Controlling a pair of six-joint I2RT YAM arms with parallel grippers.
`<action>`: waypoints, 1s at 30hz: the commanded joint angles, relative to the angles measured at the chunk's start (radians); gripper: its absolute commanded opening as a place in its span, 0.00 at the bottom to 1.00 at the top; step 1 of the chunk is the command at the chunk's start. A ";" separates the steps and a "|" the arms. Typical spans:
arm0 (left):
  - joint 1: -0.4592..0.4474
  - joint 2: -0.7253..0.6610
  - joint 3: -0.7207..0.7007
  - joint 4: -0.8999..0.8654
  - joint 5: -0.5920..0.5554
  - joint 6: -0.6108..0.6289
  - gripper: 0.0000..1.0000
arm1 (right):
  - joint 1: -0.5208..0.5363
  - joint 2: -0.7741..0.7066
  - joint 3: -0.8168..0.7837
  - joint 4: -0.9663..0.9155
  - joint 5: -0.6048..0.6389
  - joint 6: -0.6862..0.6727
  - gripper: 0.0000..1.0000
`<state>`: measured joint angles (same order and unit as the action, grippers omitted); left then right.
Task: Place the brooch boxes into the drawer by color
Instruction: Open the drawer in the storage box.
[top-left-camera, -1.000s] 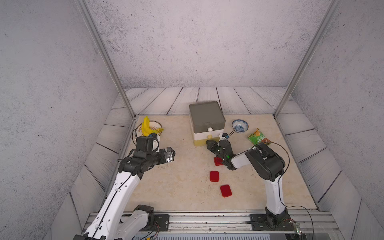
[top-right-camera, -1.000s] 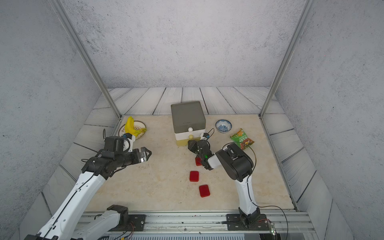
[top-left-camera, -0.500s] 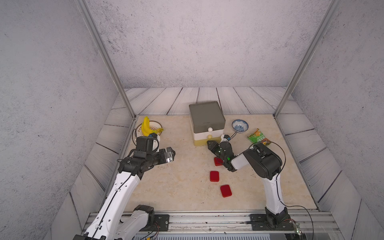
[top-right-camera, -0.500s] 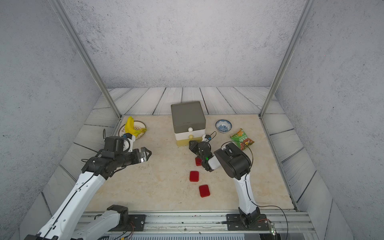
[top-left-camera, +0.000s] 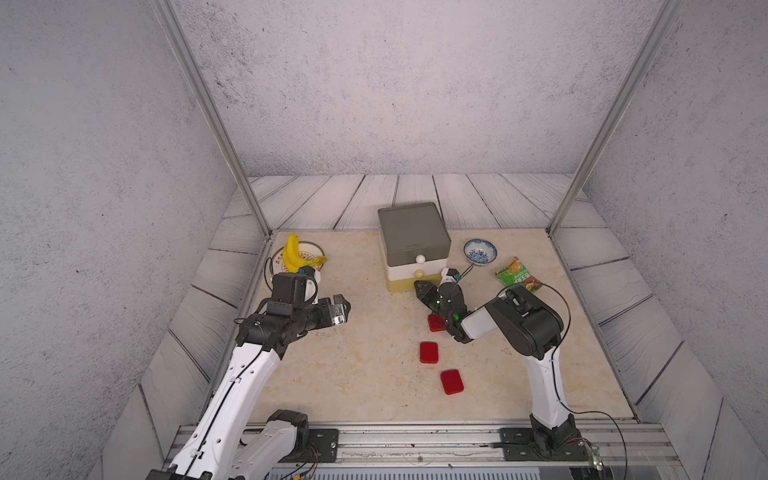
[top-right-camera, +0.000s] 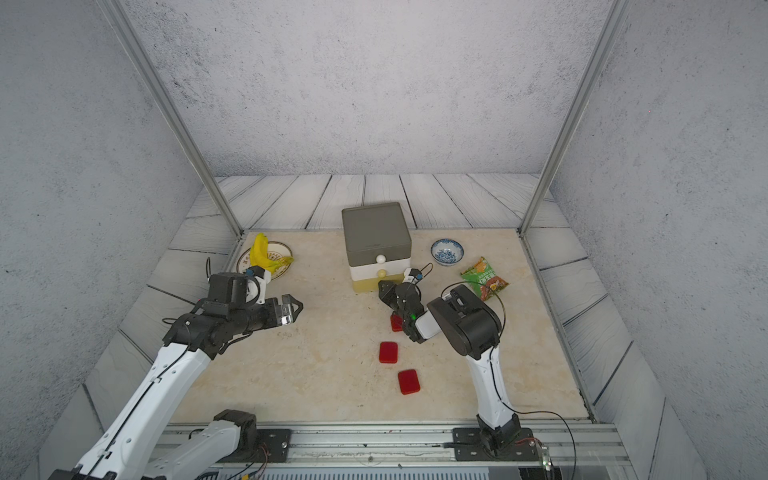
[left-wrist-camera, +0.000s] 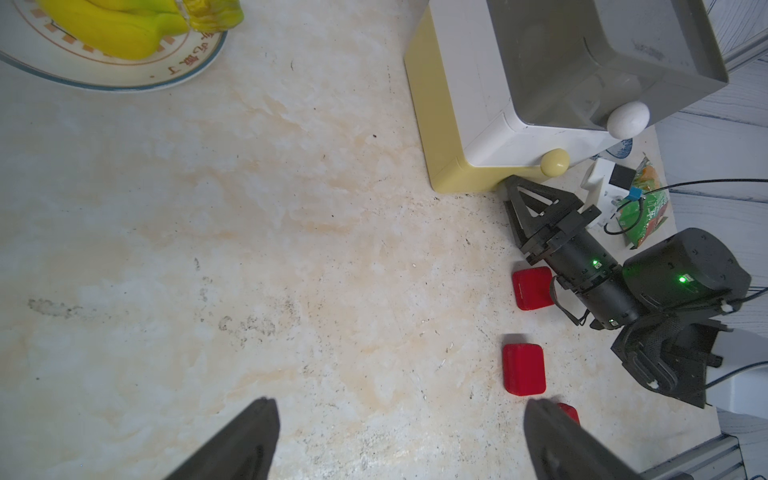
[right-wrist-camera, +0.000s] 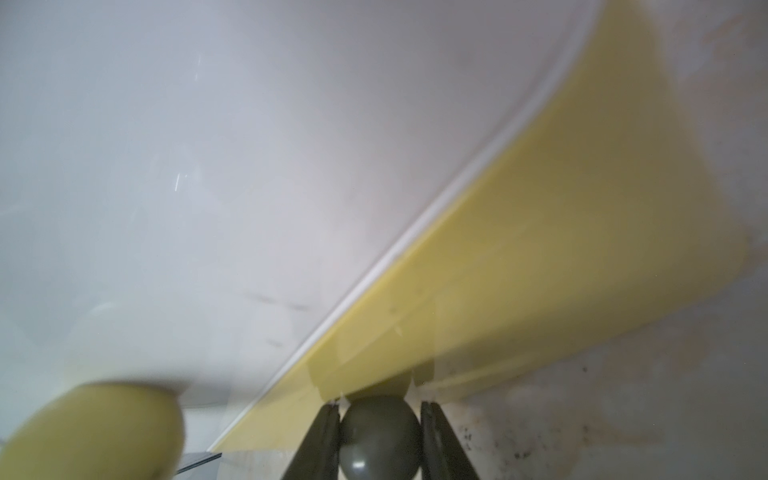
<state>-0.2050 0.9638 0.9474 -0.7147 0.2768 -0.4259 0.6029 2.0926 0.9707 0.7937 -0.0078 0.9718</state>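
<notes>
Beige tabletop; left tool aloft, released; right arm low, right tool astride grey knob, grip unclear

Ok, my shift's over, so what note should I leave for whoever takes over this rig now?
Left pincer: open, empty, above the beige tabletop.
Right pincer: flanks the round grey knob on the yellow bottom tier of the three-tier drawer chest; grip unclear.
All tiers look shut.
Three red velvety brooch boxes lie on the table, unstored; no others in view.
Left, probably: open that tier, load the reds.

Grey plaster walls, pale plank floor, beige marble tabletop
</notes>
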 joint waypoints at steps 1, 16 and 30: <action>0.005 -0.007 0.015 -0.004 -0.005 0.013 0.98 | -0.008 -0.004 -0.006 0.064 0.014 0.004 0.49; 0.008 -0.009 0.015 -0.007 -0.003 0.024 0.98 | -0.019 0.063 -0.058 0.236 0.038 0.156 0.50; 0.012 -0.010 0.017 -0.011 -0.004 0.034 0.98 | -0.018 0.078 -0.035 0.242 0.040 0.148 0.30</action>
<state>-0.2031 0.9634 0.9474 -0.7155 0.2768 -0.4072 0.5877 2.1487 0.9207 1.0130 0.0261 1.1252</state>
